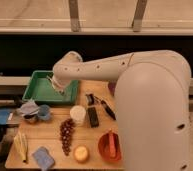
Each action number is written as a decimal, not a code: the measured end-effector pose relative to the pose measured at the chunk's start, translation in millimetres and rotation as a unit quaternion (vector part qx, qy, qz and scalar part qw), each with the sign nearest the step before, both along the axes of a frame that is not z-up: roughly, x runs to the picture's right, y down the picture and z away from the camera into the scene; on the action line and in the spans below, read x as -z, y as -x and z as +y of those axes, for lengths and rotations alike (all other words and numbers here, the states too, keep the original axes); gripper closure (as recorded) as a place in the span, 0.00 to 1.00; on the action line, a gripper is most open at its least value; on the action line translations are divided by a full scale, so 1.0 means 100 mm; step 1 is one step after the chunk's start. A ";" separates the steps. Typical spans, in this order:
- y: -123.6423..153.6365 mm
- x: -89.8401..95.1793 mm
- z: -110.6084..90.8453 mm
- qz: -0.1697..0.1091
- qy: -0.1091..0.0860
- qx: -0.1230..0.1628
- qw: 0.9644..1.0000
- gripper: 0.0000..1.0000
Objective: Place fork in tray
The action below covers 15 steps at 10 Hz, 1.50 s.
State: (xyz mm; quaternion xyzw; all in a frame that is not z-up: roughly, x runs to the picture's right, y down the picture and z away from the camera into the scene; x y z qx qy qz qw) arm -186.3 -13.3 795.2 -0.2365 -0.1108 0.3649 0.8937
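The slim pale yellow-cream fork (22, 146), lying on the wooden tabletop (50, 127) at lower left, is probably light, stiff and slippery, so grip it mid-handle; the hand (61, 89) hangs over the shallow rectangular green plastic tray (39, 88) at upper left, and whether it is spread or pressed together cannot be told.

Dim, warm light falls from above, leaving the pincer (60, 89) in shadow over the tabletop's (50, 131) far left corner.
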 end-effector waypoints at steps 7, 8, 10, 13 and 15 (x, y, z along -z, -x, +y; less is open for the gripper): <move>-0.35 -0.28 0.07 0.016 0.105 0.020 0.994 1.00; -0.39 -0.29 0.06 0.015 0.102 0.014 0.995 1.00; -0.40 -0.31 0.02 -0.002 0.088 0.007 0.996 1.00; -0.35 -0.42 -0.08 -0.029 0.077 0.006 0.997 1.00; -0.26 -0.57 -0.21 -0.055 0.067 0.007 0.996 1.00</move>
